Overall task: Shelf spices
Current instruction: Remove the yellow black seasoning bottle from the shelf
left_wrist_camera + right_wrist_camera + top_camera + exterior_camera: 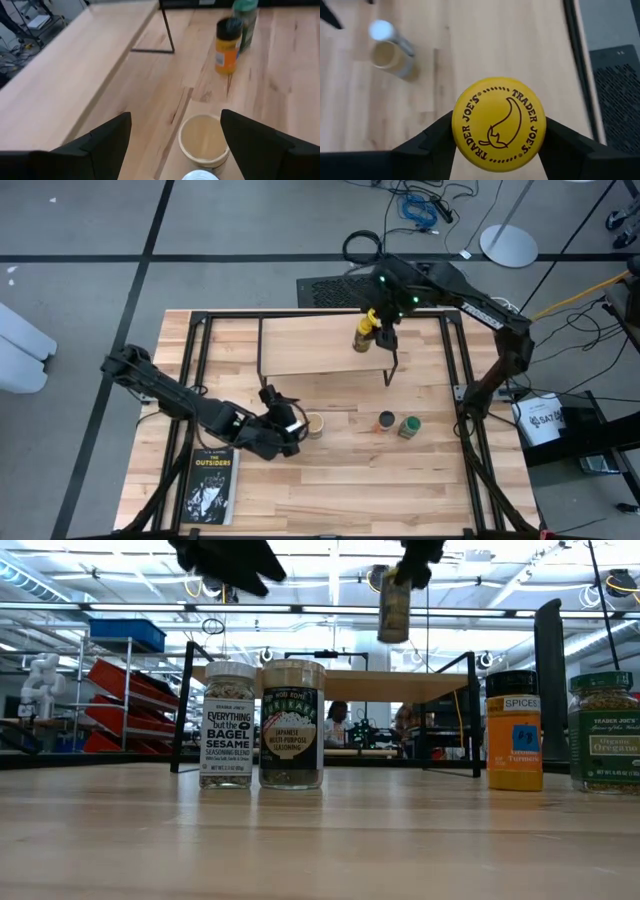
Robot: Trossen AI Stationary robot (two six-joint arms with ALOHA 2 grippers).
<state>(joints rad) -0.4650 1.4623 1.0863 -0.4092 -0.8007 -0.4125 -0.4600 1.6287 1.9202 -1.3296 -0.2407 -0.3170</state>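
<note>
**Yellow-lidded jar hangs over the shelf plank, upright**

From above: your right gripper [372, 330] pinches the yellow-lidded jar [364, 334] over the shelf [300, 345], near the plank's right end. The drop looks to be straight down, with bare plank to the jar's left. Your left gripper [292, 416] sits with fingers spread just beside the tan-lidded jar [315, 425]. The black-lidded jar [386, 421] and green-lidded jar [409, 426] stand on the table [400, 480] in front of the shelf, near the right arm. A book [208, 485] lies at the front left.

At table height: the held jar [394, 602] hangs upright, clear above the plank [340, 682], so its long axis is vertical. The white-lidded jar [228, 724] and tan-lidded jar [291, 724] stand touching. People sit in the room behind.

Left wrist: spread fingers [107, 140] flank the tan lid [202, 140].

Right wrist: both fingers [435, 140] press the yellow lid's [498, 122] sides; plank lies below.
</note>
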